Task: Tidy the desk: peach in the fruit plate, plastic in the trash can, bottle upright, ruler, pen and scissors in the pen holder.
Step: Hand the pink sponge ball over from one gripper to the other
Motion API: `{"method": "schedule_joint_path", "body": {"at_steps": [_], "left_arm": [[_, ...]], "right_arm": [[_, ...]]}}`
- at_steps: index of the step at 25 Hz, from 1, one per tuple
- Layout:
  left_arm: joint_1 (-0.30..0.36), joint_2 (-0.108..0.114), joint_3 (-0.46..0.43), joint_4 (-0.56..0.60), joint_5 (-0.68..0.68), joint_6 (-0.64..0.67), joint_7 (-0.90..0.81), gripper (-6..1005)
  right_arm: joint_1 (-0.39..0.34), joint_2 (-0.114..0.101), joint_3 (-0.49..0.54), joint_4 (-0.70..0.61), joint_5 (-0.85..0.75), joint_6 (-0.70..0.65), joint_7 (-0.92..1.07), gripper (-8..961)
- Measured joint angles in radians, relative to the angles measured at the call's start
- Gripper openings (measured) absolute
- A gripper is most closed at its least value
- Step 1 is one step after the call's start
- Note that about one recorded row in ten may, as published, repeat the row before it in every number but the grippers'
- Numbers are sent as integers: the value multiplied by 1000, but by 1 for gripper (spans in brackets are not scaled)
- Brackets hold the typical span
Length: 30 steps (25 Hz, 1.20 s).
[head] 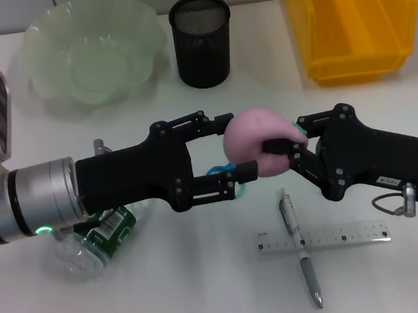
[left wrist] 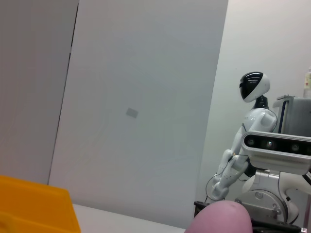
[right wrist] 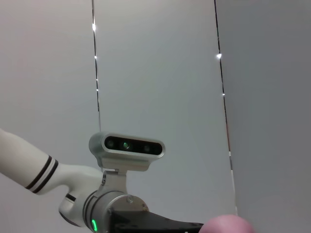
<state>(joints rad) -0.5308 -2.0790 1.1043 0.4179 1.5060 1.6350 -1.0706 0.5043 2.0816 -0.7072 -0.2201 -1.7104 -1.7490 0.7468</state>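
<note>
A pink peach (head: 256,140) hangs above the middle of the desk between both grippers, and its top shows in the left wrist view (left wrist: 221,218) and the right wrist view (right wrist: 228,224). My right gripper (head: 288,137) is shut on the peach's right side. My left gripper (head: 234,146) is open, one fingertip above and one below the peach's left end. The green-labelled bottle (head: 98,239) lies on its side under my left arm. Teal scissors (head: 222,171) peek out beneath the left fingers. The pen (head: 300,255) lies across the ruler (head: 322,236). No plastic scrap shows.
The pale green fruit plate (head: 90,57) sits at the back left. The black mesh pen holder (head: 202,41) stands at the back centre. The yellow trash can (head: 352,22) is at the back right, and its corner shows in the left wrist view (left wrist: 34,204).
</note>
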Motion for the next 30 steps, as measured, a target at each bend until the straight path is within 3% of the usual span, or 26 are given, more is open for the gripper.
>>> {"method": "schedule_joint_path", "body": {"at_steps": [13, 16, 30], "left_arm": [[-20, 2, 0, -53, -2, -22, 67, 770], [-20, 4, 0, -53, -1, -25, 72, 606], [-33, 8, 0, -53, 0, -64, 31, 365]], "right_arm": [[5, 2, -9, 11, 0, 10, -1, 39], [3, 2, -9, 12, 0, 11, -1, 41], [10, 2, -21, 16, 0, 22, 8, 48]]}}
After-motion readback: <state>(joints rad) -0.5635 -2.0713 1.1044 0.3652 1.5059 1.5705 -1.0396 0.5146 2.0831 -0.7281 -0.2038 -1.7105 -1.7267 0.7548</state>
